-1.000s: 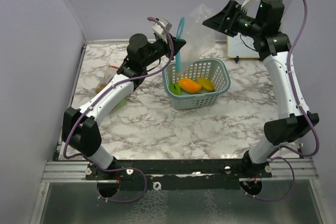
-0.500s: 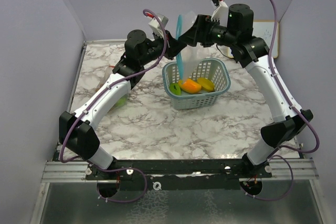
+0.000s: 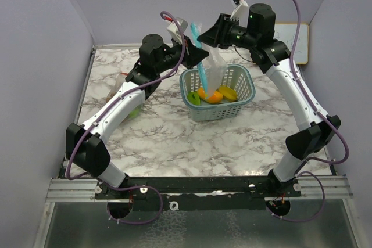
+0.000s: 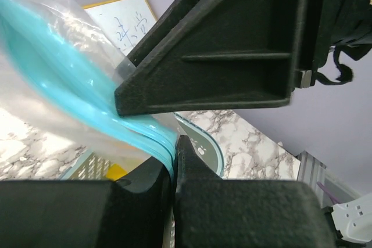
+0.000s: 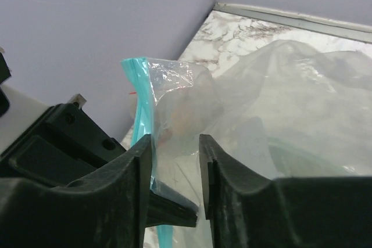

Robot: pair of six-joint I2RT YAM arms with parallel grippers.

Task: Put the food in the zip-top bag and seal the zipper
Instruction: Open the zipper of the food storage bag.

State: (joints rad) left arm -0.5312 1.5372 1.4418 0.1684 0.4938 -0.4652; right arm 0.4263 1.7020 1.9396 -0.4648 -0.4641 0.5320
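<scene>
The clear zip-top bag (image 3: 213, 69) hangs over the teal mesh basket (image 3: 244, 79), held up by its teal zipper strip (image 4: 70, 85). My left gripper (image 3: 193, 46) is shut on that strip; in the left wrist view its jaws (image 4: 174, 143) pinch it tight. My right gripper (image 3: 204, 36) is right beside it at the bag's top. Its jaws (image 5: 176, 143) stand a little apart, with the bag film (image 5: 279, 85) between them and the zipper strip (image 5: 138, 85) against the left finger. Food lies in the basket: an orange mango (image 3: 213, 96), a yellow banana (image 3: 228, 92) and a green piece (image 3: 193, 98).
More toy food (image 3: 119, 82) and a green apple (image 3: 133, 112) lie on the marble table (image 3: 174, 137) beside the left arm. A small whiteboard (image 3: 292, 40) leans at the back right. Greyish lavender walls enclose the table on three sides.
The right gripper has swung left to the bag's top beside the left gripper, and its jaws have narrowed. The bag now hangs lower over the basket.
</scene>
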